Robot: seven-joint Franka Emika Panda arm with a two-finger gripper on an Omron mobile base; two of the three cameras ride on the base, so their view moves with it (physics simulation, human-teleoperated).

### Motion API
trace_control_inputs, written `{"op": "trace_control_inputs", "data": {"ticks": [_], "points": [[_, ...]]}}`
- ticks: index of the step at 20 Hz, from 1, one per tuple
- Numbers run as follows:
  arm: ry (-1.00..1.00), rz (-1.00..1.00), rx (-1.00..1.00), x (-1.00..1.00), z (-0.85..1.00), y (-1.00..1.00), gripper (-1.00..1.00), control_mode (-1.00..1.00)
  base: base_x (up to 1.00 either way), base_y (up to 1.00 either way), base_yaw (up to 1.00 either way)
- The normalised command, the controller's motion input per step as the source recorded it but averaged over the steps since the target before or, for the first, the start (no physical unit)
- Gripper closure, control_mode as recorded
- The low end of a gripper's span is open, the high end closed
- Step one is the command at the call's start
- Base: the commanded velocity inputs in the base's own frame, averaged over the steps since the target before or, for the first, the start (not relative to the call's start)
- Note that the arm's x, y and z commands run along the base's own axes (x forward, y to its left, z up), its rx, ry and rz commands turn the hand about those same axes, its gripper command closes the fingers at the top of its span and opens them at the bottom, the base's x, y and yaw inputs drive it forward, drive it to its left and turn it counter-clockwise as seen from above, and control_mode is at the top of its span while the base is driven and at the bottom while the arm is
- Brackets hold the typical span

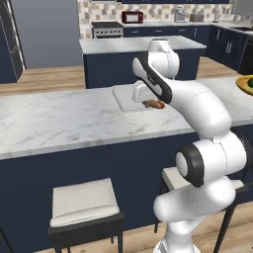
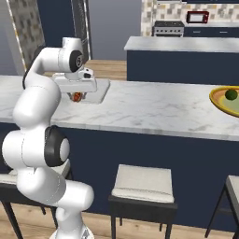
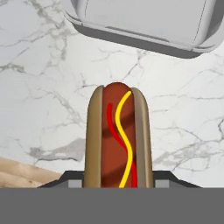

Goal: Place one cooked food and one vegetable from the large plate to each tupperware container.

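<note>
A hot dog [image 3: 118, 135] sits pinched in the gripper [image 3: 118, 186], up over the marble counter [image 3: 39, 87]. A white tupperware container [image 3: 144, 19] waits just ahead. The big plate [image 2: 219, 100] is far off. Next, I think: move over the container and let go

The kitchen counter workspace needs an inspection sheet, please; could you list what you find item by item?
Surface: white marble counter.
Job's things: hot dog held above the counter near a tupperware container; large plate far along the counter, with a green vegetable on it.
Clutter: nothing seen.
Grippers: gripper shut on the hot dog.
Cables: nothing seen.
Surroundings: stools, island, stove, microwave.
</note>
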Motion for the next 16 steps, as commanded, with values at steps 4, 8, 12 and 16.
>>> {"op": "trace_control_inputs", "data": {"ticks": [4, 8, 12, 16], "points": [[0.0, 0.0, 0.0, 0.0, 0.0, 0.0, 1.0, 1.0, 0.49, 0.1, 0.0], [0.0, 0.0, 0.0, 0.0, 0.0, 0.0, 1.0, 1.0, 0.52, 0.25, 0.0], [0.0, 0.0, 0.0, 0.0, 0.0, 0.0, 1.0, 1.0, 0.7, 0.3, -0.02], [0.0, 0.0, 0.0, 0.0, 0.0, 0.0, 1.0, 1.0, 0.21, 0.08, 0.0]]}}
